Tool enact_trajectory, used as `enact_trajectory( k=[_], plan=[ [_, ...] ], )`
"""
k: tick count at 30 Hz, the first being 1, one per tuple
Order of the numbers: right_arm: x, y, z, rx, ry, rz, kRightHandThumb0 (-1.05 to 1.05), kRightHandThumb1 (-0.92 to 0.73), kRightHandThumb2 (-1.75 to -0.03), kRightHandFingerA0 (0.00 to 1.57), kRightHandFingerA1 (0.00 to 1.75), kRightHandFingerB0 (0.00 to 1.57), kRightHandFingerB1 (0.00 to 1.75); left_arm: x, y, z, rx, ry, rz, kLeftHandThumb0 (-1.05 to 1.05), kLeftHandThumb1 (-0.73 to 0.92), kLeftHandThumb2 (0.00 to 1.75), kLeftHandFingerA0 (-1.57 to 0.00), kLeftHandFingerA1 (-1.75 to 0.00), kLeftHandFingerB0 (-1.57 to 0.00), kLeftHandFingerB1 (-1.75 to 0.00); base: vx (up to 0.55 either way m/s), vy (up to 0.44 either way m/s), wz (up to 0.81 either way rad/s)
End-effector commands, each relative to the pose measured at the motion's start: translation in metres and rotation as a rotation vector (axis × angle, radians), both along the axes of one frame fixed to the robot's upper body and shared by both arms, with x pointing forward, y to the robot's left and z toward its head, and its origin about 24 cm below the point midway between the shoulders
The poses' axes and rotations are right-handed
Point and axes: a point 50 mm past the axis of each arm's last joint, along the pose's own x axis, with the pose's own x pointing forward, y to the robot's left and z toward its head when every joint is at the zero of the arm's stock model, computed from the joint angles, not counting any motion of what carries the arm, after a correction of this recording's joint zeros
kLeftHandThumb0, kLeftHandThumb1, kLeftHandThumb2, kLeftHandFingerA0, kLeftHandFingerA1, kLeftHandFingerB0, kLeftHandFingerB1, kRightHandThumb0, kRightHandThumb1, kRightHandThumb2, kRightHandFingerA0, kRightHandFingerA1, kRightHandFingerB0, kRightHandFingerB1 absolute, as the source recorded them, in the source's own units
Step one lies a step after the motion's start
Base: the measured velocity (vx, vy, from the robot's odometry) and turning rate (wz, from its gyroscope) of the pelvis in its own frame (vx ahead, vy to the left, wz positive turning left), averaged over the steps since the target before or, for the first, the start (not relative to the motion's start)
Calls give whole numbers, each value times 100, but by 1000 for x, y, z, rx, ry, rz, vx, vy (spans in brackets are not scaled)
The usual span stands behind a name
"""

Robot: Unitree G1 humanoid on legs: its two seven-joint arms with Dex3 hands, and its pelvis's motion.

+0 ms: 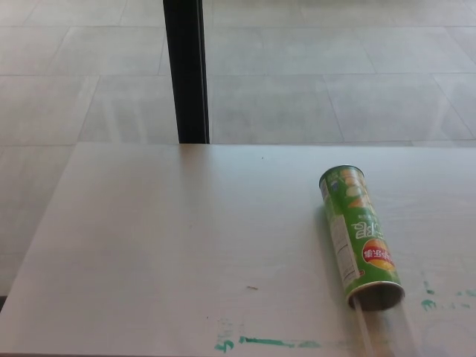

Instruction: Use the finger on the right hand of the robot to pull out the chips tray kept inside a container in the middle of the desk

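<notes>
- Neither of the robot's hands shows anywhere in the head view, so how far their fingers are spread, or whether they touch anything, cannot be told.
- The chips container point(359, 236), a green cardboard cylinder with a red and yellow logo, lies on its side at the right of the frame, its length running from mid-right towards the lower right.
- Its open mouth faces the bottom edge; the rim looks metallic and the inside is dark.
- A clear plastic tray point(383, 331), faint and glossy, pokes out of that mouth towards the bottom edge.
- The desk point(186, 245) is pale, smooth and matt, with green paint smears point(264, 342) at lower centre and more at lower right.
- A black post point(185, 71) stands upright at upper left of centre, against grey floor tiles.
</notes>
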Motion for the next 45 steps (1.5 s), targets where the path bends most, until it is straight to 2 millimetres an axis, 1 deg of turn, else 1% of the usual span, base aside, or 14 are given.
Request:
enact_trajectory(
  k=[1, 2, 6, 8, 13, 17, 23, 32, 33, 35, 37, 39, 43, 45],
  plan=[
    [-1, -5, -5, -51, 65, -5, -16, -59, -59, 78, 140, 48, 44, -2, 3, 5, 23, -16, -17, -69, 55, 101, -37, -72, -25, -57, 0, 0, 0],
    [1, -5, -2, -55, 58, -3, -15, -59, -59, 76, 140, 48, 43, -3, 3, 5, 17, -17, -12, -72, 71, 61, -31, -74, -33, -56, 0, 0, 0],
    [12, -6, 7, -50, -1, 15, -20, -56, -64, 82, 141, 46, 47, -5, 3, 4, 16, -3, -7, -70, 72, 62, -32, -73, -34, -57, 0, 0, 0],
    [23, -6, 18, -62, -23, 3, -16, -60, -59, 75, 142, 39, 41, -5, 2, 4, 21, 1, -23, -71, 73, 62, -30, -70, -31, -54, 0, 0, 0],
    [37, -9, 37, -35, -116, -29, -14, -55, -56, 80, 121, 35, 40, -8, 2, 2, 9, 7, 14, -71, 71, 61, -34, -74, -35, -55, 0, 0, 0],
    [48, -11, 55, 6, -184, -59, -11, -54, -56, 85, 123, 34, 40, -8, 2, 2, 11, -4, 14, -73, 70, 61, -33, -75, -36, -62, 0, 0, 0],
    [50, -14, 67, 41, -167, -92, -15, -50, -58, 86, 114, 32, 41, -8, 4, 4, 24, 6, -4, -73, 71, 62, -33, -71, -36, -58, 0, 0, 0],
    [21, -31, 99, 58, -68, -107, -8, -51, -56, 79, 134, 24, 33, -11, 4, 4, 22, 7, 12, -71, 71, 62, -34, -74, -36, -58, 0, 0, 0],
    [18, -37, 104, 74, -61, -124, -7, -53, -58, 73, 150, 23, 34, -12, 5, 4, 18, 7, 27, -71, 70, 62, -35, -75, -34, -55, 0, 0, 0],
    [13, -55, 119, 123, -102, -185, -7, -52, -55, 76, 144, 25, 34, -12, 5, 4, 14, 0, 27, -71, 71, 61, -34, -73, -33, -55, 0, 0, 0],
    [6, -76, 133, 163, -153, -300, -9, -54, -57, 72, 152, 27, 34, -13, 5, 5, 17, -2, 19, -70, 72, 62, -30, -69, -31, -54, 0, 0, 0],
    [-2, -93, 140, 152, -200, -392, -9, -55, -57, 75, 141, 28, 33, -15, 5, 5, 20, 4, 25, -70, 72, 62, -33, -73, -33, -56, 0, 0, 0],
    [-18, -126, 141, 193, -300, -501, -7, -53, -57, 81, 139, 30, 36, -16, 5, 5, 22, 8, 24, -71, 70, 61, -34, -73, -37, -61, 0, 0, 0],
    [-30, -149, 137, 215, -340, -607, -7, -52, -56, 76, 141, 32, 36, -16, 5, 4, 26, 17, 34, -72, 70, 61, -34, -71, -34, -54, 0, 0, 0]
  ],
)
